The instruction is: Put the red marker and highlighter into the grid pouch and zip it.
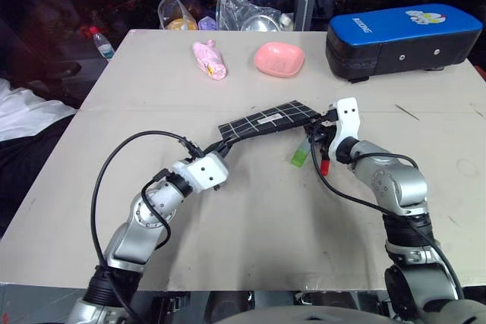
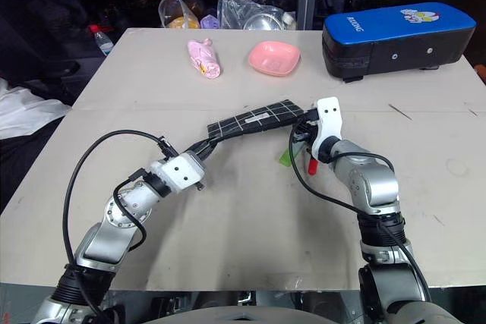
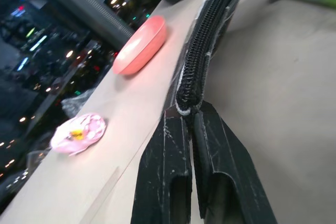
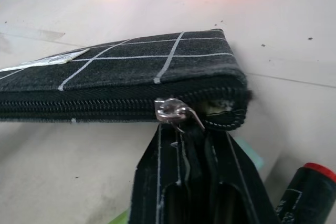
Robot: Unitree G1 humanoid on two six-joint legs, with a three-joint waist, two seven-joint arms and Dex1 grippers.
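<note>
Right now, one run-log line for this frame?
grid pouch: lifted between both grippers, nearly zipped | left gripper: shut on pouch end | right gripper: shut at zipper slider | red marker, highlighter: on table, outside pouch

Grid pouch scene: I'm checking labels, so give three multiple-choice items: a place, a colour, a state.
1. The grid pouch is: A lying unheld; B gripped at both ends; C gripped at one end only.
2. The hard case is topped in: A blue; B red; C yellow.
3. The highlighter lies: A in the grid pouch; B on the table; C on the hard case.
Answers: B, the left gripper and right gripper each pinch an end; A, its lid shows blue; B, it rests by the right gripper.
</note>
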